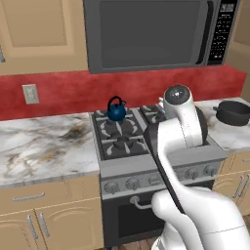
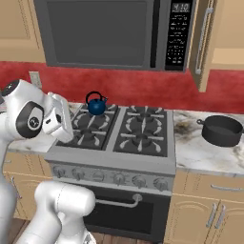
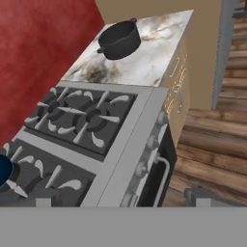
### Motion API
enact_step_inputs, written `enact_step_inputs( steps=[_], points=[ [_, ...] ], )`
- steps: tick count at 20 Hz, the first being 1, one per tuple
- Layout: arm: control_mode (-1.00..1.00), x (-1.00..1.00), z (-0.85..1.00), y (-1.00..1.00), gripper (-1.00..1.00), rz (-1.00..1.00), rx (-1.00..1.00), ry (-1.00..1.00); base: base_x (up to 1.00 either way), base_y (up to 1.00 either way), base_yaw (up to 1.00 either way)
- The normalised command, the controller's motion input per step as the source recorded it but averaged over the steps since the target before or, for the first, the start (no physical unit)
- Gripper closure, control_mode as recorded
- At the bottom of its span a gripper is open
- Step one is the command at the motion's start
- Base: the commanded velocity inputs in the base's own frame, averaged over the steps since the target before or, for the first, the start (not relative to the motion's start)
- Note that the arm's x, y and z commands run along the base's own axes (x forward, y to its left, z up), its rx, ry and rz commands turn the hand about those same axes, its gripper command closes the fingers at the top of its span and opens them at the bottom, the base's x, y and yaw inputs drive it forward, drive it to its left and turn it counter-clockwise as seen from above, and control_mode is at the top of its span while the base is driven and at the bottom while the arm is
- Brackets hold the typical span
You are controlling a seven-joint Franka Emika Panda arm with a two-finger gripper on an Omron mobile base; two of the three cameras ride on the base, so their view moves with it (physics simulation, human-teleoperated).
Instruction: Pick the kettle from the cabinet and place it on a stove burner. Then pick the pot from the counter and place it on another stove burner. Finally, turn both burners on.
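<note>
Blue kettle (image 1: 116,109) on burner; gripper wide apart, empty.

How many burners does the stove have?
4. Back left has the blue kettle on it, back right, front left, front right. The arm hides part of the front left one.

Kettle (image 1: 116,111): glossy blue finish, black handle. Pot (image 2: 221,130): matt dark grey-black. Grates (image 2: 143,126) seen as black iron on a grey steel range (image 2: 114,162). Countertop (image 1: 44,146): polished veined marble. Cabinet (image 1: 41,34) fronts: smooth tan wood. Floor (image 3: 212,144): wood planks.
</note>
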Motion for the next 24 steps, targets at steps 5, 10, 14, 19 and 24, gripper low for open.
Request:
enact_step_inputs(
  steps=[5,10,14,19,24],
  points=[
    [1.00,0.00,0.00,0.00,-1.00,0.00,0.00,0.00,-0.46,-0.07,-0.10],
    [1.00,0.00,0.00,0.00,-1.00,0.00,0.00,0.00,-0.34,-0.24,-0.08],
    [1.00,0.00,0.00,0.00,-1.00,0.00,0.00,0.00,-0.34,-0.31,-0.07],
    [1.00,0.00,0.00,0.00,-1.00,0.00,0.00,0.00,-0.31,-0.40,-0.06],
    [1.00,0.00,0.00,0.00,-1.00,0.00,0.00,0.00,-0.17,-0.49,-0.04]
  ],
)
